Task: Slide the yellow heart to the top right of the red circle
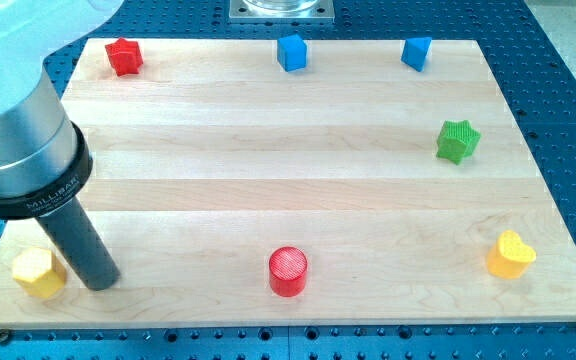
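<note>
The yellow heart [510, 254] lies near the board's lower right corner. The red circle [288, 271] stands at the bottom middle of the board, far to the left of the heart. My tip [102, 280] is at the lower left of the board, just right of a yellow hexagon [38, 272]. The tip is far left of the red circle and the heart.
A red star [124, 56] sits at the top left. A blue cube [291, 52] and a blue block [417, 52] sit along the top edge. A green star [457, 141] is at the right. The wooden board [268, 170] lies on a blue perforated table.
</note>
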### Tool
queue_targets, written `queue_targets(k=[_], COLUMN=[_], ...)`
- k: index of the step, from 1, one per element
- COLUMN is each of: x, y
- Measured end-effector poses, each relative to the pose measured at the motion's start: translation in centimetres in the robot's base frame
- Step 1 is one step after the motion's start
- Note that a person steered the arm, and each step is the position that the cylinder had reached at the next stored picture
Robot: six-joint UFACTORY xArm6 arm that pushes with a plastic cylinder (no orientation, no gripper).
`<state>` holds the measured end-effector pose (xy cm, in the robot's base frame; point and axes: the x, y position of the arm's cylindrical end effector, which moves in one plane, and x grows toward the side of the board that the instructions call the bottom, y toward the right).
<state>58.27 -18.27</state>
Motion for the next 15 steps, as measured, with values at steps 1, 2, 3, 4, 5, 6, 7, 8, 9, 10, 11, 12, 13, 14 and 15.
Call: queue_targets(k=[1, 2, 3, 4, 5, 6, 7, 8, 9, 10, 11, 12, 13, 14, 15], x=[0.0, 0.0, 0.0, -0.1, -3.7, -5.3, -7.1, -6.0, -7.4, -5.8, -1.0, -1.0, -1.5, -1.1, 2.3], y=[0.0, -0.1, -0.3, -0.3, 0.7, 9.1, 17.8, 31.5, 41.4, 49.9, 48.2, 39.2, 29.3, 26.3, 31.1])
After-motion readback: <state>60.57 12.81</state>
